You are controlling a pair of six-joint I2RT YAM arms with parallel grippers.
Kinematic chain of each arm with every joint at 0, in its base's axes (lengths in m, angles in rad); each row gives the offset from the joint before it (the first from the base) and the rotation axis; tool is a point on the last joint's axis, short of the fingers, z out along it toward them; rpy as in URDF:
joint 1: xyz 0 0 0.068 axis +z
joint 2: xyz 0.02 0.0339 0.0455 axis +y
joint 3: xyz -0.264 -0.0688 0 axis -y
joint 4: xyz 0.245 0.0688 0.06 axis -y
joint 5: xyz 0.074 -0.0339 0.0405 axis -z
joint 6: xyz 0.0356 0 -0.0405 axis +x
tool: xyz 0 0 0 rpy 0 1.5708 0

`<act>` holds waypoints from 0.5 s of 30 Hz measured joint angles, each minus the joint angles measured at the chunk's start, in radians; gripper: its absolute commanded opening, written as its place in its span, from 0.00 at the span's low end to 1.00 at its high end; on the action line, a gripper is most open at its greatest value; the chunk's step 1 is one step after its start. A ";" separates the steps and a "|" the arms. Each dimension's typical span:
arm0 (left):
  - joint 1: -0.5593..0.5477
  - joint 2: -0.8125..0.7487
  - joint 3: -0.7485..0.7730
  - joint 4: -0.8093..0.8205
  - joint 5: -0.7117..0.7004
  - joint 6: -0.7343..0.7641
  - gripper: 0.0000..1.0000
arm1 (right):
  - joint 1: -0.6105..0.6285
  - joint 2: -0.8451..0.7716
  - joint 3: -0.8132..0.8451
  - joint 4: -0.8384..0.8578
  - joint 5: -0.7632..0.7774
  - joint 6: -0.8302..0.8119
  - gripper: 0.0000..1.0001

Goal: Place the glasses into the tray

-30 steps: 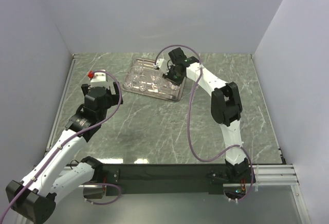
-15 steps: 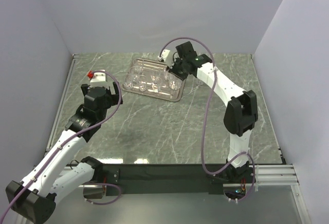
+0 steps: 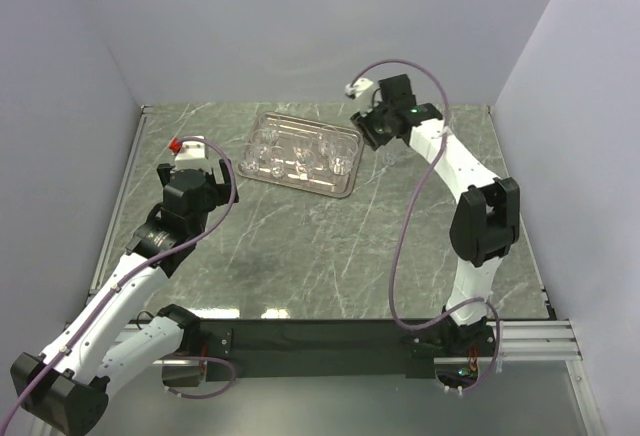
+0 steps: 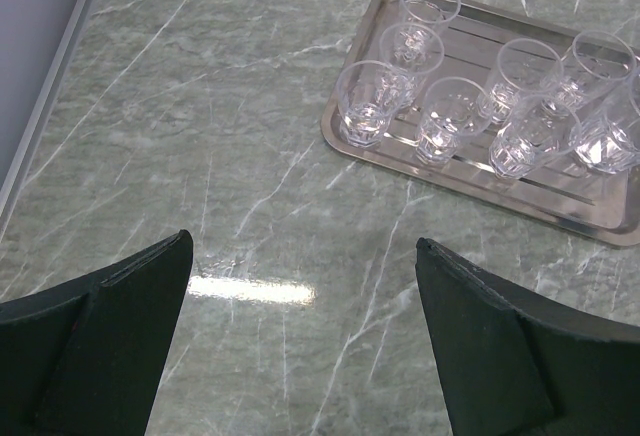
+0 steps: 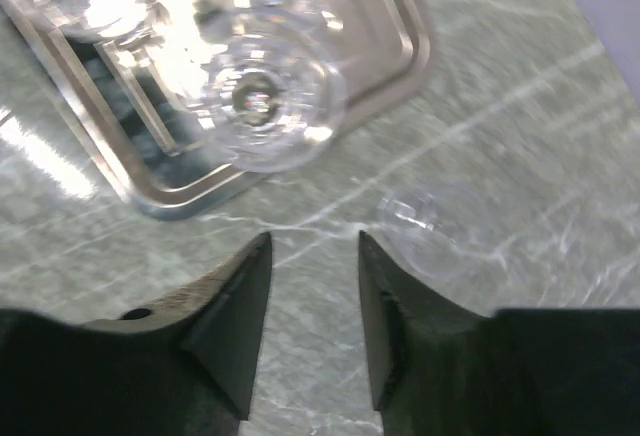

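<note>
Left hand (image 4: 302, 241): wide open, empty, over bare tabletop (image 4: 200, 106). Right hand (image 5: 313, 241): jaws part open, nothing held. Just beyond it, one faint glass (image 5: 428, 224) appears to sit on the tabletop outside the tray (image 5: 412, 51). Other glasses (image 4: 445, 121) stand inside. Recommend centring over the loose glass, straddling it squarely, closing gently, then clearing the rim.
</note>
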 measured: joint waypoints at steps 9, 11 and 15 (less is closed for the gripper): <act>0.001 0.000 0.000 0.000 0.000 0.000 0.99 | -0.193 0.048 0.000 0.108 0.023 0.264 0.75; 0.001 0.000 0.000 0.000 0.000 0.000 0.99 | -0.213 0.068 0.000 0.131 0.051 0.332 0.75; 0.001 0.001 0.000 0.000 0.000 0.000 0.99 | -0.222 0.113 0.000 0.163 0.085 0.428 0.72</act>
